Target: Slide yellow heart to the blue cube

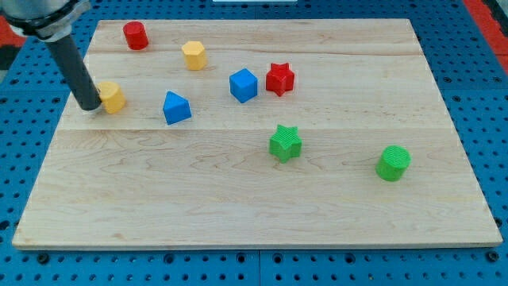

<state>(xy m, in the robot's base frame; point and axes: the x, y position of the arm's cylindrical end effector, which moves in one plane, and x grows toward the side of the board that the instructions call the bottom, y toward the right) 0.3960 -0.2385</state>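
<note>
The yellow heart lies near the board's left edge. My tip touches its left side; the dark rod rises from there toward the view's top left. The blue cube sits near the board's middle top, well to the right of the heart. A blue triangular block lies between the heart and the cube, slightly lower than both.
A red star sits right beside the blue cube. A yellow hexagonal block and a red cylinder are near the top left. A green star and a green cylinder lie lower right on the wooden board.
</note>
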